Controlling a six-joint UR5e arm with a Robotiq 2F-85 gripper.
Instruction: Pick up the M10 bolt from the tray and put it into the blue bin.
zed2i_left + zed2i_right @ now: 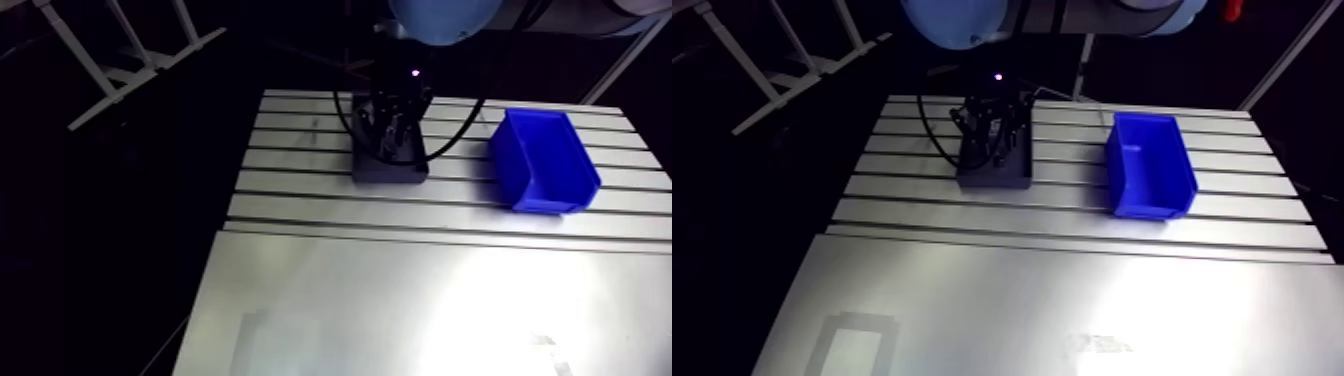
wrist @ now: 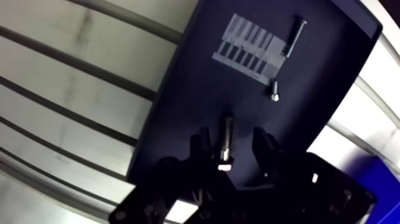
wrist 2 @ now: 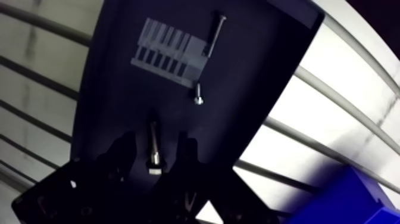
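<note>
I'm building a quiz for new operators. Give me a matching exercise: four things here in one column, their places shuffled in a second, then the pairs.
Things:
1. thick bolt
2. long thin screw
3. small screw
4. blue bin

Places:
A. on the table, apart from the tray
B. beside the striped label
C. between the open fingers of the gripper
D. on the tray, between label and thick bolt

Pairs: 1-C, 2-B, 3-D, 4-A.

The tray (image 1: 994,175) sat upper centre of the arm view on the table (image 1: 1072,300), the bin (image 1: 1150,170) apart at its right. On the tray, the bolt (image 2: 227,138) lay between the fingers of the gripper (image 2: 231,140).
</note>
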